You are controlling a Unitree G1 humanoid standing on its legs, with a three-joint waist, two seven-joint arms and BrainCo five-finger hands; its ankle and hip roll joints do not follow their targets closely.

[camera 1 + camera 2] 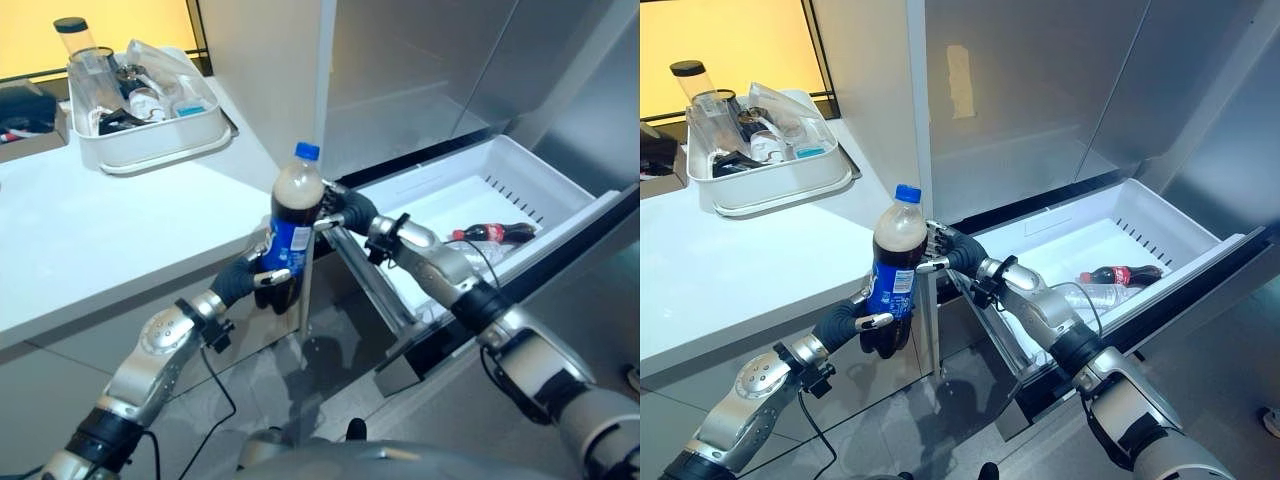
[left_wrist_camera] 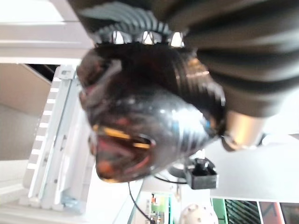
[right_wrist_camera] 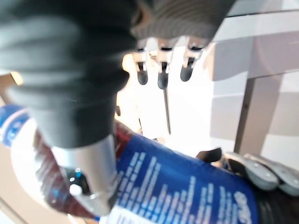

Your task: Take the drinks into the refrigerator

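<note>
the refrigerator (image 1: 1040, 90) stands at the far right with its lower freezer-style drawer (image 1: 1160, 225) pulled open toward me; the white counter (image 1: 90, 250) runs along the left, carrying a white dish tray (image 1: 150, 140) of kitchen items at its far end. inside the drawer lie a small red-labelled cola bottle (image 1: 1120, 274) and, just beside it on the near side, a clear bottle (image 1: 1085, 294), so i judge part of the task done. the large blue-capped cola bottle (image 1: 293, 228) is upright in the air between the counter edge and the drawer's left corner, not yet stowed. my left hand (image 1: 262, 278) has its fingers curled round the lower body of this bottle and carries it. my right hand (image 1: 343, 210) is at the bottle's upper body on the drawer side, fingers fairly straight and spread open, not touching it, thumb along the label in the right wrist view; it is not clamped round the bottle. remaining, as i judge it: move the large bottle rightward over the drawer, lay it down, then close the drawer.
</note>
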